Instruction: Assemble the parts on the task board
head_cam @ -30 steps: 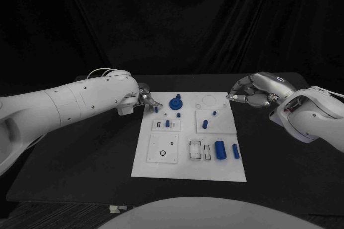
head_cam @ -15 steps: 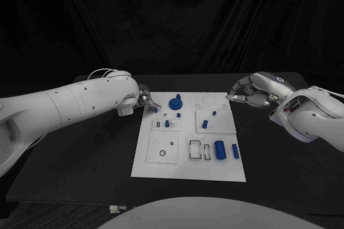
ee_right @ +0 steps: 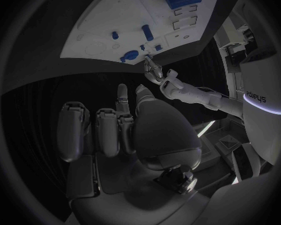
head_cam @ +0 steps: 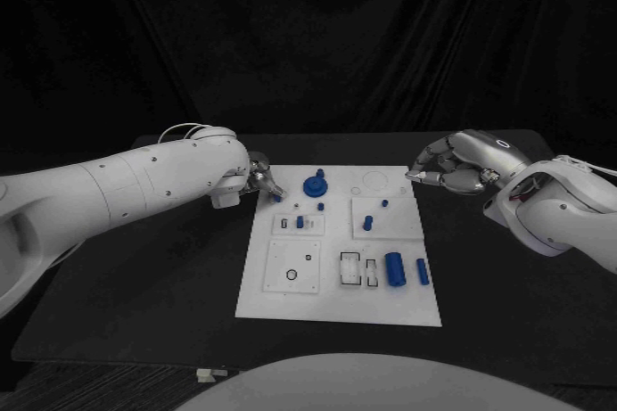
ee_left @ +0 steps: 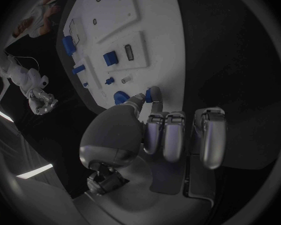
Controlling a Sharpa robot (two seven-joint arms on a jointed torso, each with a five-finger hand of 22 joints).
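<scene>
The white task board (head_cam: 337,295) lies mid-table with blue parts on it: a round knobbed piece (head_cam: 315,186), a short peg (head_cam: 368,222), a thick cylinder (head_cam: 395,269) and a slim one (head_cam: 422,270). My left hand (head_cam: 261,181) hovers at the board's far left corner and pinches a small blue part (head_cam: 278,195) between thumb and finger. In the left wrist view that part (ee_left: 154,93) sits at the fingertips of my left hand (ee_left: 159,130), just over the board's (ee_left: 159,40) edge. My right hand (head_cam: 450,170) hangs at the board's far right corner, fingers curled in, holding nothing.
Small blue pegs (head_cam: 300,221) stand in a square plate on the board's right half. A black-rimmed rectangular slot (head_cam: 349,270) and an oval hole (head_cam: 292,275) lie nearer me. Black table surrounds the board. In the right wrist view the board (ee_right: 115,15) lies beyond my right hand (ee_right: 125,130).
The left hand's fingers have stayed closed around the small blue part. The right hand has stayed still.
</scene>
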